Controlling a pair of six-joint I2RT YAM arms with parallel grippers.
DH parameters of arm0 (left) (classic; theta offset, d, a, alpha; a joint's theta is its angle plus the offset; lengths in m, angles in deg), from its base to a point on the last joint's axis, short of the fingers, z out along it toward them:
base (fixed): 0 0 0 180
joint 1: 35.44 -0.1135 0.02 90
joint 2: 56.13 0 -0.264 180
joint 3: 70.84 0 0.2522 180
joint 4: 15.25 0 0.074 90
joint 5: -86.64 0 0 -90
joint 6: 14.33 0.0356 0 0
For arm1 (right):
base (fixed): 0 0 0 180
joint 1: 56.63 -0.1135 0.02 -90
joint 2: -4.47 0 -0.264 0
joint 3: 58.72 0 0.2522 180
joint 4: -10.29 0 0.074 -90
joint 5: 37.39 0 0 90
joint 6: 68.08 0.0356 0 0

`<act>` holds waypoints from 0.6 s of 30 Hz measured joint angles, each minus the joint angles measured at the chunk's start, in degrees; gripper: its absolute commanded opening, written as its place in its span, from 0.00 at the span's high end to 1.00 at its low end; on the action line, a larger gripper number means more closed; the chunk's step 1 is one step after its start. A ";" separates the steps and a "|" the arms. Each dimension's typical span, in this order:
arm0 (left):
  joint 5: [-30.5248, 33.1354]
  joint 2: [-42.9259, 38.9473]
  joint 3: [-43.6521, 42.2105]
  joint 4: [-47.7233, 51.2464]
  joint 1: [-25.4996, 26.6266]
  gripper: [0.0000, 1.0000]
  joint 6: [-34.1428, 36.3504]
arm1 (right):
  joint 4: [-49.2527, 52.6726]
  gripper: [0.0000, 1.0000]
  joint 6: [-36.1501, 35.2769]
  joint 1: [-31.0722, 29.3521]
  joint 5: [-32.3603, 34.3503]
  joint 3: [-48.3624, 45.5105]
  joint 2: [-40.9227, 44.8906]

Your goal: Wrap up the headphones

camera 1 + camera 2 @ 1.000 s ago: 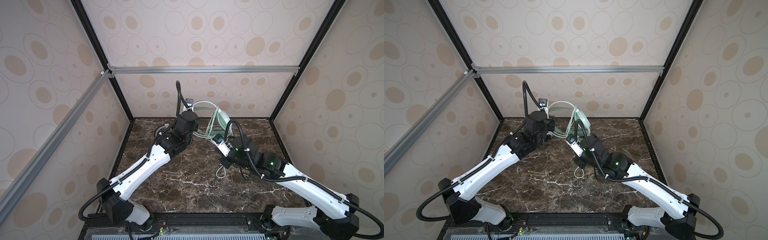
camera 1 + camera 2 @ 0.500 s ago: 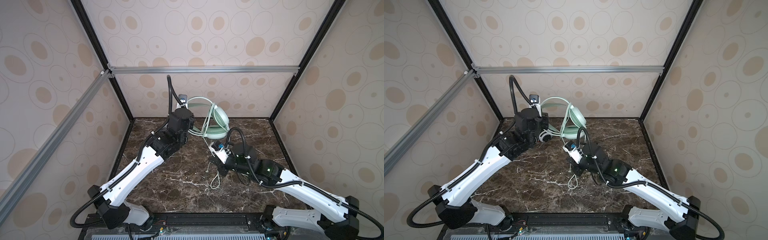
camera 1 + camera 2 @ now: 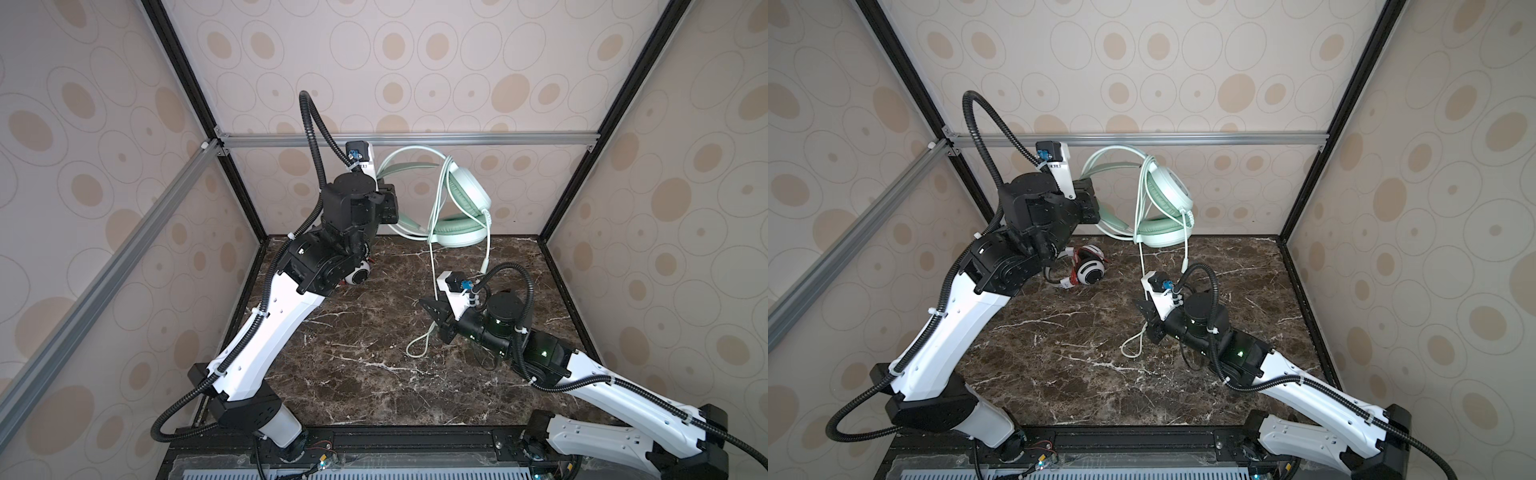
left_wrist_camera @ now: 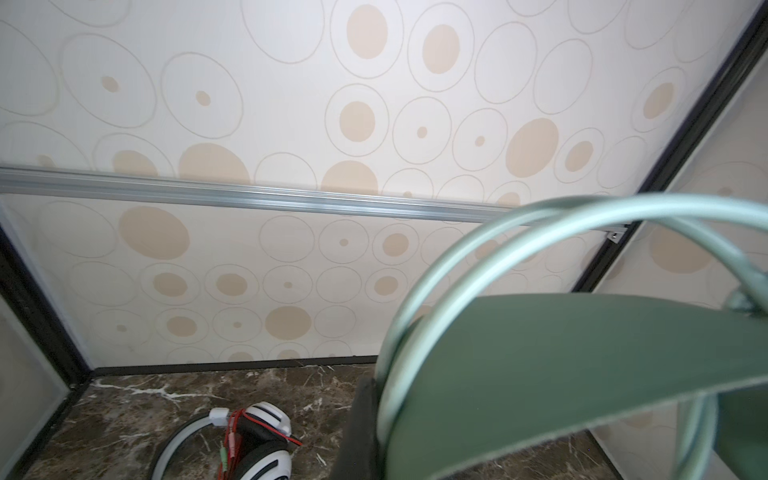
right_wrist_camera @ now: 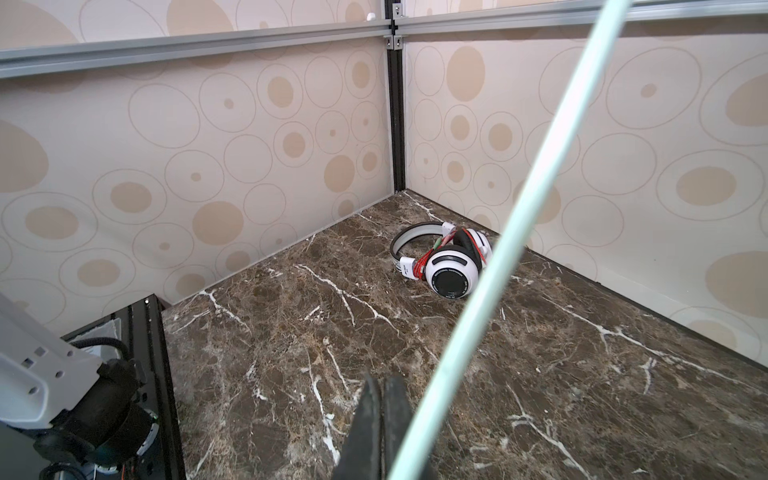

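Because the left end effector [image 3: 387, 208] clamps only the band [image 3: 409, 153] of the mint-green headset [image 3: 463, 199], raised above the far bench [image 3: 374, 374], it may swing; the right end effector [image 3: 436, 319], narrow, could lose the pale cable [image 3: 432, 266] beside it.

The mint-green headset [image 3: 478, 195] has glossy moulded plastic cups, a matt cushioned ear pad [image 3: 457, 237] and a matt, leather-like inner band [image 4: 582, 357]. Its cable [image 5: 498, 257] is smooth with a satin sheen. The white headset [image 5: 451, 266] has glossy plastic cups. The tabletop [image 3: 353, 365] is polished, brown, marble-look stone. The rail [image 3: 519, 138] is brushed metal. My arm shells [image 3: 274, 328] are smooth white plastic.
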 measured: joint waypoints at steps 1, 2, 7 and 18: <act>-1.11 0.28 0.15 -0.61 -0.09 1.00 -0.81 | -0.55 0.87 0.35 0.00 -0.07 -1.16 0.07; -1.84 0.63 0.33 -1.22 -0.24 1.00 -1.38 | -1.14 0.86 0.68 0.26 -0.20 -2.23 0.15; -4.81 1.38 1.01 -3.04 -0.90 1.00 -3.56 | -3.98 0.79 2.95 4.35 -2.78 -8.02 0.74; -7.80 1.38 4.57 -5.73 -1.73 1.00 -6.19 | -5.90 0.74 0.68 9.38 -9.33 -12.44 -2.43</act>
